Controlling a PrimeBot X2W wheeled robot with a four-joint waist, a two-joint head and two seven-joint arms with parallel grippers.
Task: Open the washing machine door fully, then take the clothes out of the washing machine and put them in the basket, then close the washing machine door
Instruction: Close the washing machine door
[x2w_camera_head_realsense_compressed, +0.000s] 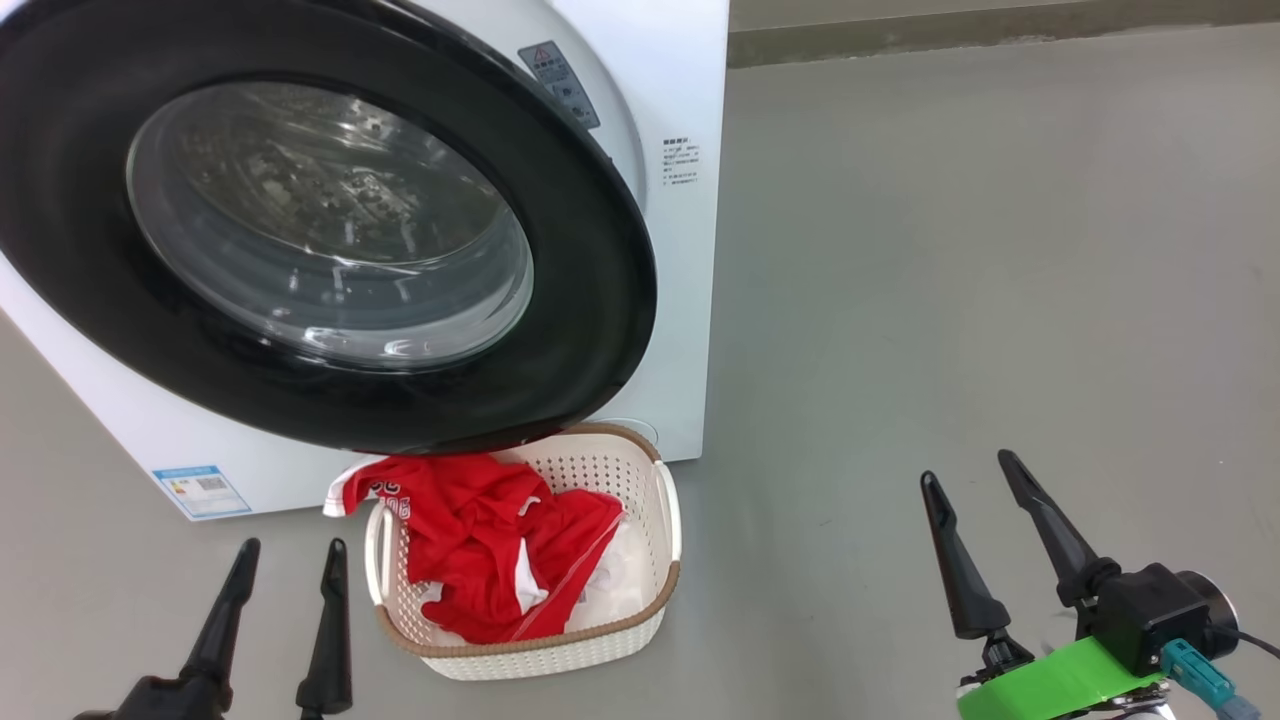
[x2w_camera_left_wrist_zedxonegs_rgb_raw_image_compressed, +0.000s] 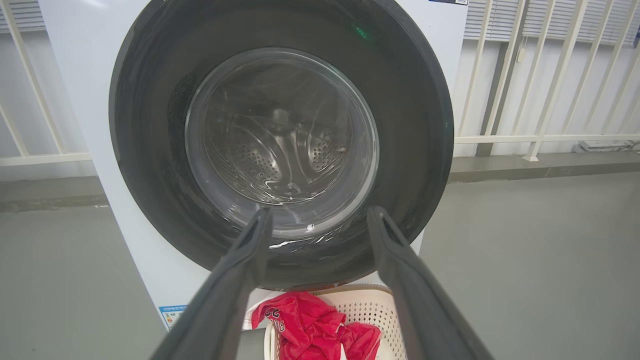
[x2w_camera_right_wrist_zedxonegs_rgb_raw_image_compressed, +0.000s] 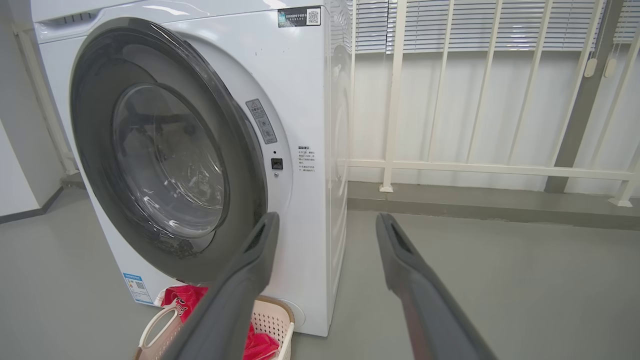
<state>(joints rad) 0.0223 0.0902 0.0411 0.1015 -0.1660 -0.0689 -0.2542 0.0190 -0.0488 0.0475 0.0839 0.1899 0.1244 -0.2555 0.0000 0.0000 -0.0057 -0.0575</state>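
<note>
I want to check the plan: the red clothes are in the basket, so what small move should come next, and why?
Probably bring the right jaws, open and empty, to the free edge of the door and push it shut. The clothes lie in the basket, and the door stands ajar, leaving the latch socket on the washing machine uncovered.

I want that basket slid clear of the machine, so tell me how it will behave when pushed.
The basket looks like thin perforated plastic holding only soft red clothes, so it is probably light and should slide easily on the smooth floor. Its walls may flex where pressed. Cloth hanging over its rim could drag.
</note>
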